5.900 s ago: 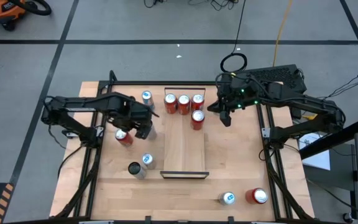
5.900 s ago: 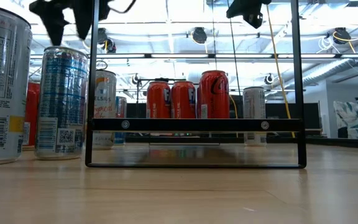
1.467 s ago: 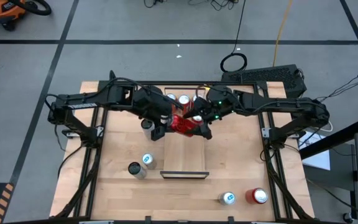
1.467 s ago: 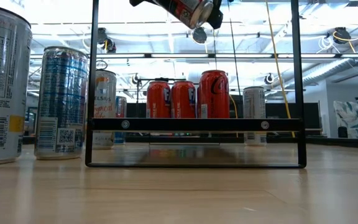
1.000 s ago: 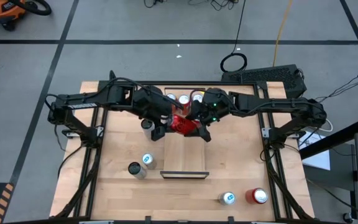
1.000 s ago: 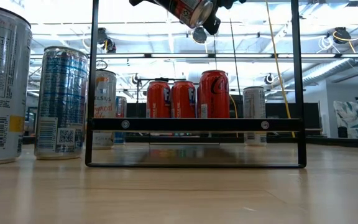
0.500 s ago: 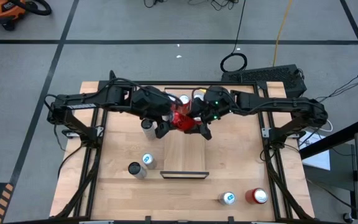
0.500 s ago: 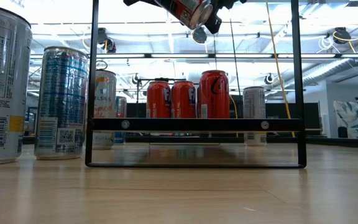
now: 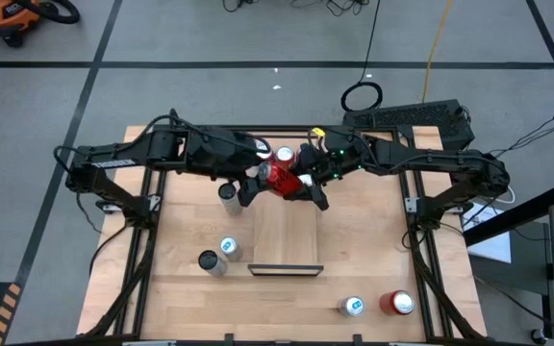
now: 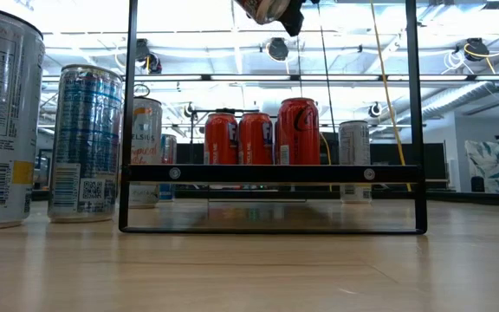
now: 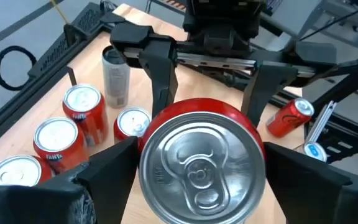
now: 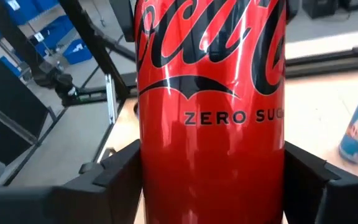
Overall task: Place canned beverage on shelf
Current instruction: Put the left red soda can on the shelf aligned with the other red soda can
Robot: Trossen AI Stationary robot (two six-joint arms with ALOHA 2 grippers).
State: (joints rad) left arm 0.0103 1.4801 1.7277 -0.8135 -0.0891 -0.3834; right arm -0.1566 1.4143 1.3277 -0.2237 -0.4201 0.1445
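Currently held: red Coke Zero can (image 12: 210, 93), up in the air, lying roughly level, not on any surface
right gripper (image 9: 299, 182): pinching the can, one dark finger (image 12: 120, 177) pressed on each side of the can body
left gripper (image 9: 255, 184): right at the can's top end, lid facing its wrist camera; gripping or let go, cannot tell
arms: both reach in toward the middle and meet over the far end of the shelf; left from the left side, right from the right
can vs shelf: above the shelf's far part, well clear of the board; in the low view only its bottom edge shows at the top of the frame
shelf (image 9: 287, 235): long light-wood board lying in the middle of the table, near half bare
red cans on shelf (image 10: 255, 139): upright in a row at the far end, a taller red can (image 10: 298, 130) just in front on the right; mostly hidden under the arms from above
silver can (image 9: 227, 193): upright on the table, just left of the shelf
two slim cans (image 9: 217, 254): left of the shelf's near end, close together
near-right corner: blue-topped can (image 9: 352, 307) and second red can (image 9: 397, 304) side by side
table (image 9: 373, 240): wood top with black rails
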